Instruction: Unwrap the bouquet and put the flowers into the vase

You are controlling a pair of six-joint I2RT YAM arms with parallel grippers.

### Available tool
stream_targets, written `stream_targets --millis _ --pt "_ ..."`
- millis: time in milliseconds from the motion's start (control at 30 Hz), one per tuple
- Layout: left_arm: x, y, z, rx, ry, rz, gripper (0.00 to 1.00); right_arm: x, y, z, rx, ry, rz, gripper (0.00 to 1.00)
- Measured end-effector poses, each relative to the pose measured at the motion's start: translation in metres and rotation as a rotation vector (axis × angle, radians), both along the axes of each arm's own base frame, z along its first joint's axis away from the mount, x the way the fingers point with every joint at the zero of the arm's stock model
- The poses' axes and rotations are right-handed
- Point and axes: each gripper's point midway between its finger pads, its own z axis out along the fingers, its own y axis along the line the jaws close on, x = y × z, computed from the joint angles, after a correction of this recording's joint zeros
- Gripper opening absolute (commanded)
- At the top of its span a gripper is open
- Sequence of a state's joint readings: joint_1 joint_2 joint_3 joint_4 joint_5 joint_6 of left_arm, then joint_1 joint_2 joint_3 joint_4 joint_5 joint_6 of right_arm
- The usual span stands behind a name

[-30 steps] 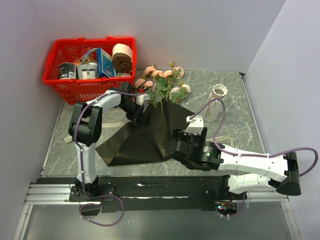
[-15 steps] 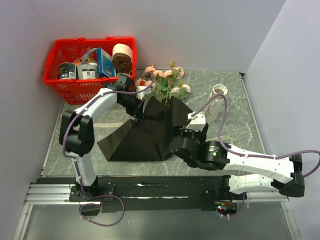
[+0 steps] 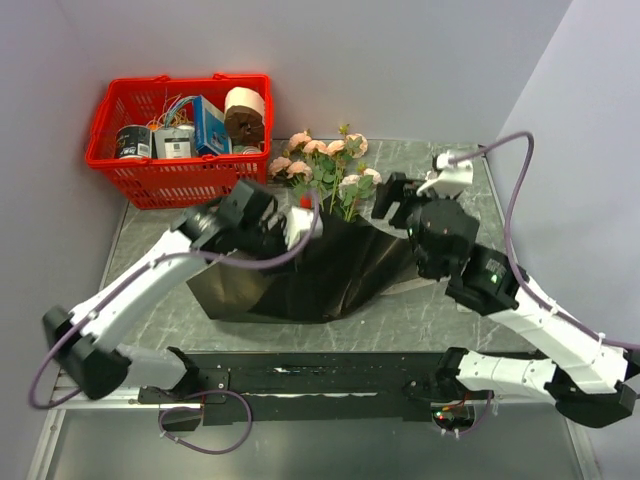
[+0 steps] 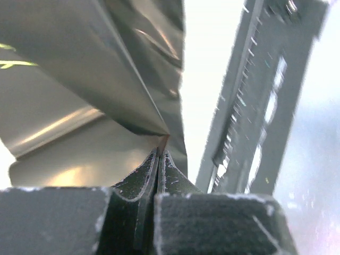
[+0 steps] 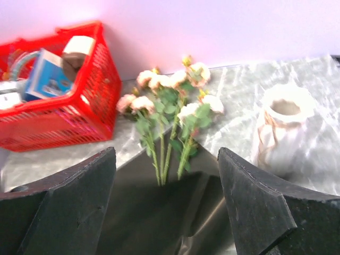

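Three pale, plain walls (image 3: 400, 70) close in a grey marbled tabletop (image 3: 130, 232), and a black mounting rail (image 3: 330, 372) runs along its near edge. In the far left corner we see a red plastic mesh basket (image 3: 170, 182) holding a white toilet-paper roll (image 3: 245, 108), round tins (image 3: 135, 142) and a blue box (image 3: 210, 125).

The pale pink and peach roses on thin green leafy stems (image 3: 325, 172) lie flat near the middle of the far side. Their long axis runs far to near. The heads point at the back wall, and the stem ends reach toward us onto the dark brown-black paper sheet (image 3: 320, 272). That sheet is partly lifted and folded up over the middle of the table rather than fully wrapped round the stems.

The small white ceramic vase with a wavy rim (image 5: 281, 127) stands upright on the marble to the right of the roses, apart from them. From overhead we cannot make it out behind the right arm (image 3: 500, 290).

The left gripper (image 4: 159, 159) is pinched tight on a corner of the sheet, just left of the stems, and the paper is drawn up into folds there. The right gripper (image 5: 166, 175) hovers over the far right of the table, its jaws spread wide and holding nothing.
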State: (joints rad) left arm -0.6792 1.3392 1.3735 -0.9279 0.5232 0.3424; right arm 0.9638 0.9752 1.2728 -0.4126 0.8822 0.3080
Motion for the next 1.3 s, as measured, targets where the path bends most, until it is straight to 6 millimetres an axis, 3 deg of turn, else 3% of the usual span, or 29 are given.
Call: stream_targets --millis 100,133,200,400,467,667,767,867,967,1033,1133,1300 --pt "-0.037 0.006 -0.002 0.019 -0.037 -0.079 0.09 0.010 0.010 0.017 -0.002 -0.003 0.031 0.83" --pt "-0.052 0.013 -0.003 0.027 -0.040 -0.107 0.19 0.014 0.016 0.018 -0.011 0.006 0.047 0.83" --pt "-0.064 0.019 -0.001 0.025 -0.052 -0.134 0.24 0.023 0.026 0.014 -0.032 0.032 0.072 0.83" --pt "-0.096 0.043 -0.002 0.025 -0.130 -0.237 0.33 0.038 0.055 -0.033 -0.135 0.167 0.150 0.81" --pt "-0.105 0.045 0.005 0.008 -0.170 -0.285 0.51 0.039 0.063 -0.048 -0.158 0.209 0.178 0.80" --pt "-0.117 0.055 0.024 -0.030 -0.263 -0.360 0.60 0.029 0.076 -0.094 -0.169 0.329 0.247 0.74" --pt "-0.118 0.060 0.034 -0.057 -0.314 -0.347 0.67 0.010 0.083 -0.137 -0.200 0.428 0.284 0.74" --pt "-0.113 0.063 0.053 -0.095 -0.369 -0.286 0.70 -0.030 0.095 -0.186 -0.266 0.546 0.359 0.73" --pt "-0.102 0.060 0.080 -0.143 -0.423 -0.212 0.73 -0.068 0.101 -0.215 -0.296 0.640 0.431 0.72" --pt "-0.090 0.056 0.093 -0.148 -0.440 -0.155 0.74 -0.087 0.100 -0.222 -0.289 0.675 0.459 0.72" --pt "-0.069 0.045 0.097 -0.118 -0.420 -0.086 0.73 -0.108 0.097 -0.213 -0.250 0.687 0.493 0.72" --pt "-0.030 0.038 0.070 -0.025 -0.314 0.019 0.76 -0.135 0.090 -0.197 -0.144 0.680 0.556 0.72"
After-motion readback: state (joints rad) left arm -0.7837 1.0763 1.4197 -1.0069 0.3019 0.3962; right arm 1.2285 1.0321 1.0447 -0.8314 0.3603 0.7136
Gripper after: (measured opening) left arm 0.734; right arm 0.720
